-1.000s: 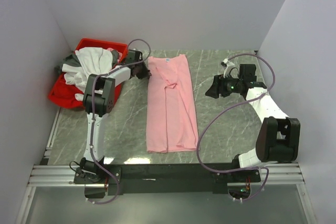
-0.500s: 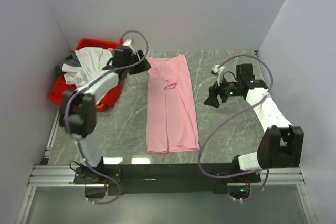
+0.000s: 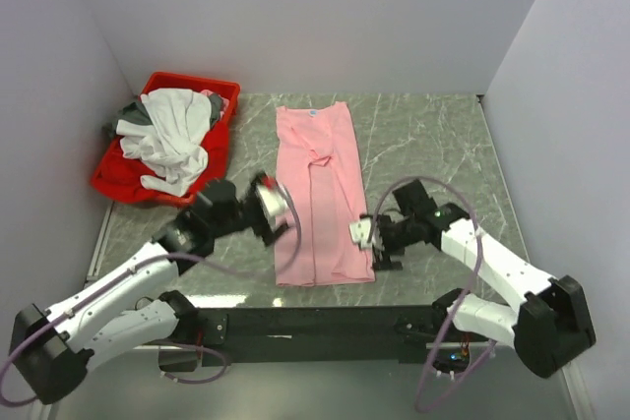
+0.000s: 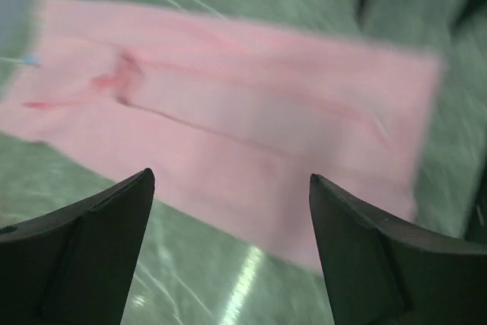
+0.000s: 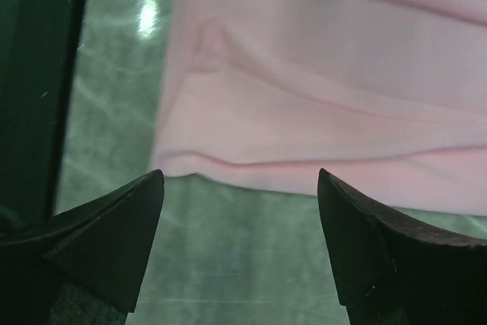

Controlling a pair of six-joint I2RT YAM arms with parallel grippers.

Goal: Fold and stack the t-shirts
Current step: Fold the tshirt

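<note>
A light pink t-shirt (image 3: 320, 194) lies on the table, folded lengthwise into a long strip, its collar at the far end. My left gripper (image 3: 274, 210) hovers open at the strip's near left edge. In the left wrist view its fingers (image 4: 230, 176) frame the pink cloth (image 4: 228, 112) and hold nothing. My right gripper (image 3: 366, 238) is open at the near right corner. In the right wrist view its fingers (image 5: 240, 174) straddle the shirt's edge (image 5: 319, 74) with nothing between them. White and dark grey t-shirts (image 3: 167, 135) are heaped in the bin.
The red plastic bin (image 3: 197, 82) stands at the far left of the green marble table (image 3: 433, 145). A black rail (image 3: 315, 322) runs along the near edge by the arm bases. White walls close the left, back and right sides.
Both arms have swung from the far end of the table to the near end of the pink t-shirt. The left gripper has gone from shut to open, and the right has opened wider.
</note>
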